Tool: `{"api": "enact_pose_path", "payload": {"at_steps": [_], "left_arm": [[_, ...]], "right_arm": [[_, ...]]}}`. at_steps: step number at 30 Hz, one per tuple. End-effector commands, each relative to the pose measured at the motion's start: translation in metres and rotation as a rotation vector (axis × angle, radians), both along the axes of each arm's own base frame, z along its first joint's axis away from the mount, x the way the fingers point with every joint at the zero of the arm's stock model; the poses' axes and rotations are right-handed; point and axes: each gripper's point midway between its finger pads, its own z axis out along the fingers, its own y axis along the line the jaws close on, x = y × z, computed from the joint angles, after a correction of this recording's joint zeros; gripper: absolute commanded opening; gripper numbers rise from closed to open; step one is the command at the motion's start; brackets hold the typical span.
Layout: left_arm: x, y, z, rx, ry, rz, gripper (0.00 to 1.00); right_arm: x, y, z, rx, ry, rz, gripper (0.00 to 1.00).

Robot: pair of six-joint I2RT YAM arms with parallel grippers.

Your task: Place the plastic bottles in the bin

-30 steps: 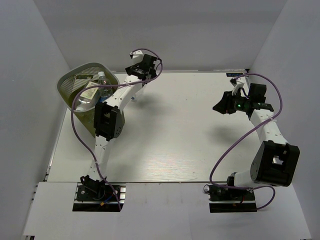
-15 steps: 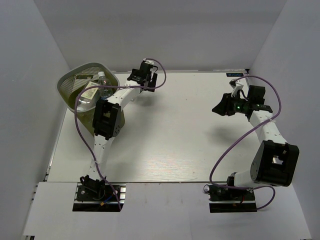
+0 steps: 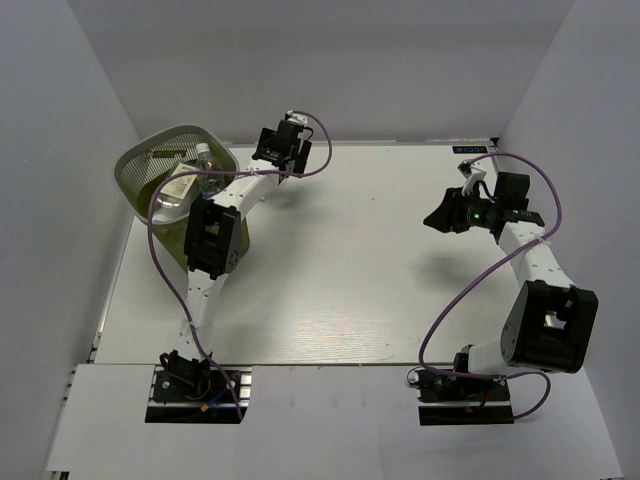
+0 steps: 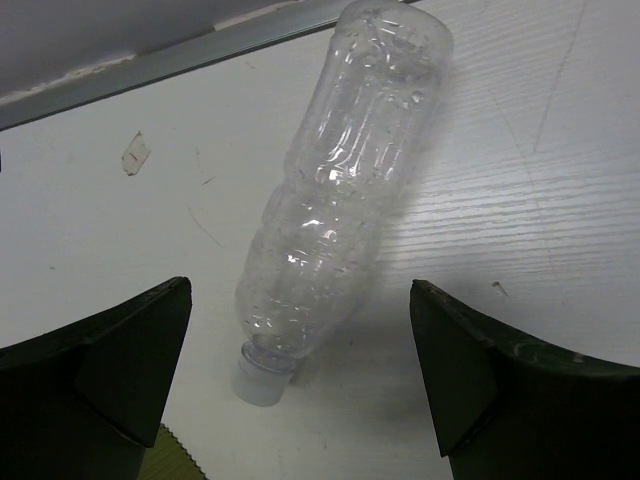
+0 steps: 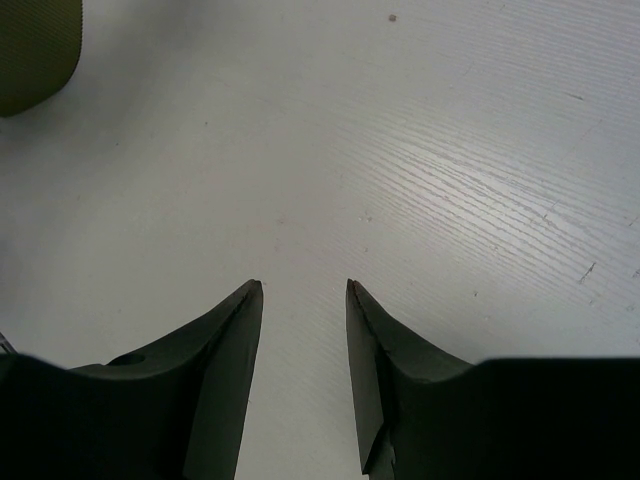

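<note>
A clear crinkly plastic bottle [image 4: 340, 190] with a white cap lies on the table near the back edge, cap toward the camera. My left gripper [image 4: 300, 287] hangs over it, open wide, one finger on each side, not touching it. In the top view the left gripper [image 3: 282, 142] is at the back edge, just right of the olive-green mesh bin [image 3: 135, 160], and hides that bottle. The bin holds several bottles, among them a wide one with a pale label [image 3: 176, 190]. My right gripper [image 3: 440, 215] is open and empty over bare table [image 5: 302, 283].
White walls close the table in at the back and both sides. A metal strip [image 4: 200, 50] runs along the back edge behind the bottle. A corner of the bin shows in the left wrist view [image 4: 165, 462] and in the right wrist view [image 5: 35, 45].
My left gripper has turned and shifted slightly left and down by the back edge. The right arm has barely moved.
</note>
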Motion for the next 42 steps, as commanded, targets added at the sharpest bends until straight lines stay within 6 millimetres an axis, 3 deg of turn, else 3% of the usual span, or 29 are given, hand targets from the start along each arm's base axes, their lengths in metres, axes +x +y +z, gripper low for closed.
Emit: {"api": "enact_pose_path", "payload": {"at_steps": [1, 8, 10, 13, 16, 17, 19, 20, 23, 24, 27, 28, 29, 30, 31, 32, 34, 35, 36, 39, 40, 42], "left_arm": [[0.007, 0.020, -0.005, 0.026, -0.006, 0.051, 1.00], [0.007, 0.014, -0.034, 0.003, 0.062, 0.002, 1.00], [0.004, 0.010, -0.051, -0.003, 0.099, -0.020, 1.00], [0.004, 0.006, -0.062, -0.014, 0.118, -0.040, 1.00], [0.004, -0.001, -0.064, -0.039, 0.128, -0.071, 0.94], [0.003, -0.005, -0.065, -0.051, 0.133, -0.086, 0.90], [0.002, -0.006, -0.069, -0.056, 0.138, -0.093, 0.70], [0.001, -0.008, -0.063, -0.068, 0.130, -0.104, 0.54], [0.001, -0.021, -0.046, -0.136, 0.088, -0.153, 0.31], [-0.002, -0.020, -0.029, -0.153, 0.058, -0.150, 0.07], [-0.013, -0.052, 0.013, -0.240, -0.044, -0.265, 0.01], [-0.023, -0.068, 0.064, -0.320, -0.122, -0.330, 0.01], [-0.036, -0.077, 0.075, -0.342, -0.140, -0.372, 0.01], [-0.040, -0.081, 0.107, -0.383, -0.213, -0.403, 0.01], [-0.053, -0.090, 0.130, -0.425, -0.246, -0.435, 0.01], [-0.074, -0.089, 0.174, -0.450, -0.316, -0.470, 0.01], [-0.097, -0.081, 0.219, -0.497, -0.399, -0.483, 0.01], [-0.111, -0.079, 0.226, -0.525, -0.405, -0.497, 0.01], [-0.137, -0.069, 0.270, -0.560, -0.482, -0.515, 0.01], [-0.178, -0.056, 0.316, -0.629, -0.564, -0.545, 0.01], [-0.201, -0.036, 0.342, -0.641, -0.618, -0.499, 0.01], [-0.211, 0.002, 0.348, -0.662, -0.656, -0.337, 0.00]], "right_arm": [[0.002, 0.003, 0.007, 0.018, -0.023, 0.009, 0.45], [0.006, 0.003, 0.006, 0.023, -0.012, 0.003, 0.45], [0.008, 0.003, 0.008, 0.025, -0.013, 0.001, 0.45], [0.008, 0.003, 0.008, 0.028, -0.012, -0.001, 0.45], [0.007, 0.003, 0.007, 0.030, -0.006, -0.002, 0.45], [0.006, 0.003, 0.006, 0.031, 0.000, -0.002, 0.45], [0.003, 0.004, 0.004, 0.036, 0.008, 0.000, 0.45], [0.002, 0.005, 0.004, 0.039, 0.008, 0.000, 0.45], [-0.001, 0.006, 0.004, 0.045, 0.013, 0.004, 0.45], [-0.001, 0.006, 0.005, 0.046, 0.010, 0.005, 0.45], [-0.002, 0.007, 0.008, 0.041, -0.001, 0.011, 0.43], [-0.002, 0.007, 0.008, 0.032, -0.011, 0.021, 0.41], [-0.003, 0.008, 0.010, 0.031, -0.015, 0.030, 0.39], [-0.004, 0.010, 0.010, 0.030, -0.019, 0.041, 0.36], [-0.004, 0.011, 0.011, 0.026, -0.029, 0.058, 0.25], [-0.006, 0.015, 0.014, 0.033, -0.038, 0.086, 0.18], [-0.010, 0.023, 0.015, 0.042, -0.039, 0.130, 0.02], [-0.009, 0.028, 0.017, 0.041, -0.046, 0.151, 0.00], [-0.011, 0.032, 0.018, 0.045, -0.047, 0.173, 0.00], [-0.013, 0.047, 0.017, 0.041, -0.046, 0.224, 0.00], [-0.015, 0.057, 0.020, 0.038, -0.051, 0.251, 0.00], [-0.011, 0.059, 0.022, 0.029, -0.065, 0.251, 0.00]]}}
